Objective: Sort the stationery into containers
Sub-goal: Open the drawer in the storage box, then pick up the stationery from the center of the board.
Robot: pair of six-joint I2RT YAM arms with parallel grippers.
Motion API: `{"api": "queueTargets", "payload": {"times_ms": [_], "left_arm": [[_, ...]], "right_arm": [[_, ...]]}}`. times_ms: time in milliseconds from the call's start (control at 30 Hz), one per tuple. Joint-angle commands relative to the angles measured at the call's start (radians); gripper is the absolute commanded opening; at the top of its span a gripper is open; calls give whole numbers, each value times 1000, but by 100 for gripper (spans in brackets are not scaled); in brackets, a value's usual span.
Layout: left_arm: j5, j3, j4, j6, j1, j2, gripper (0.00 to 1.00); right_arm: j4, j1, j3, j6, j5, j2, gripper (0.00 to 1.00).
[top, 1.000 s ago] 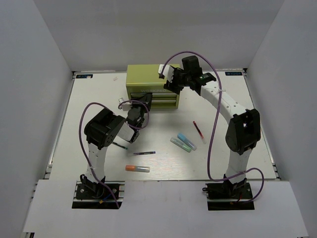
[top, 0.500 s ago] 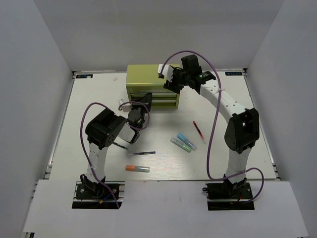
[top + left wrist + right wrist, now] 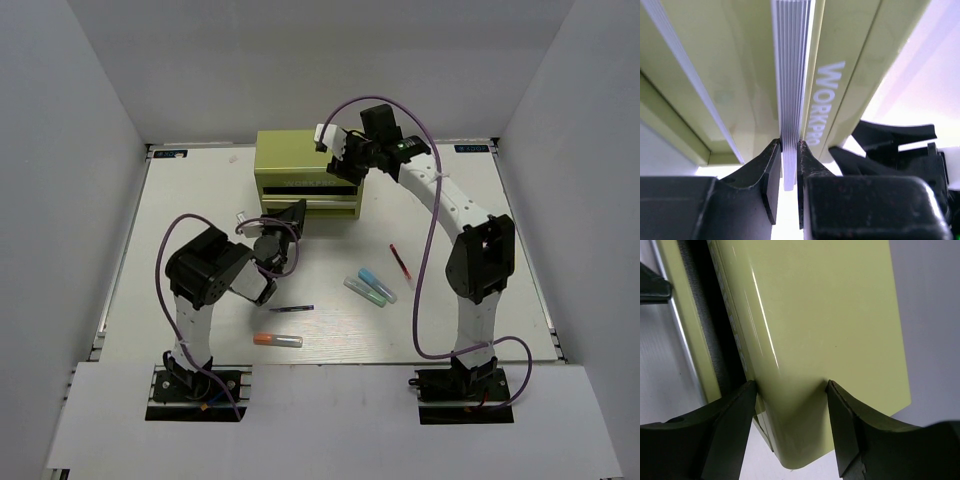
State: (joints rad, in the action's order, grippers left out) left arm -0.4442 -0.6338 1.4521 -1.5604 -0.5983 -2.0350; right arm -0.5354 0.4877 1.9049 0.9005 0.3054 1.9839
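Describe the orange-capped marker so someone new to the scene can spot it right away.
Start at the boxy yellow-green metal chest at the table's far edge, then come straight toward the arm bases, past the slim dark pen. The orange-capped marker lies flat nearest the front edge, just right of the left arm. It alone has an orange end; the blue-capped marker and green-capped marker lie further right.

Chest front: the left gripper [image 3: 290, 213] is clamped on the ribbed drawer handle [image 3: 790, 95] of the chest [image 3: 290, 160], blocking that face.
Chest right corner: the right gripper [image 3: 790, 390] straddles it with fingers spread, its arm arching over the far right table [image 3: 190, 200].
Centre-right: the red pen [image 3: 400, 262] and the blue-capped marker [image 3: 377, 283] and green-capped marker [image 3: 364, 291] lie close together.
Near centre: the dark pen [image 3: 291, 308] and the orange-capped marker [image 3: 277, 340] lie apart.
Left strip: open table.
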Motion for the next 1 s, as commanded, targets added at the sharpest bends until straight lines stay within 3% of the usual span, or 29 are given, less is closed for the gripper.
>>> {"api": "queueTargets", "payload": {"times_ms": [0, 333, 500, 600, 667, 700, 800, 900, 967], "left_arm": [[-18, 83, 65, 33, -8, 36, 0], [7, 203, 85, 71, -46, 125, 0], [56, 183, -34, 109, -55, 197, 0], [79, 174, -116, 120, -55, 242, 1], [102, 174, -169, 120, -55, 275, 13], [102, 174, -192, 120, -46, 288, 35], [125, 163, -303, 132, -37, 350, 67], [125, 163, -384, 167, -37, 389, 77], [137, 163, -394, 177, -37, 407, 77]], "right_arm": [[-18, -1, 45, -29, -66, 58, 63], [-24, -6, 68, -51, -97, 84, 63], [-17, -8, 68, -51, -107, 85, 64], [-21, -9, 66, -52, -106, 76, 70], [-32, -11, 60, -52, -88, 67, 74], [-37, -6, 48, -51, -69, 35, 79], [-21, -8, -12, -49, -31, -25, 85], [0, -6, -78, -49, -19, -101, 89], [12, -8, -102, -48, -15, -151, 89]]}}
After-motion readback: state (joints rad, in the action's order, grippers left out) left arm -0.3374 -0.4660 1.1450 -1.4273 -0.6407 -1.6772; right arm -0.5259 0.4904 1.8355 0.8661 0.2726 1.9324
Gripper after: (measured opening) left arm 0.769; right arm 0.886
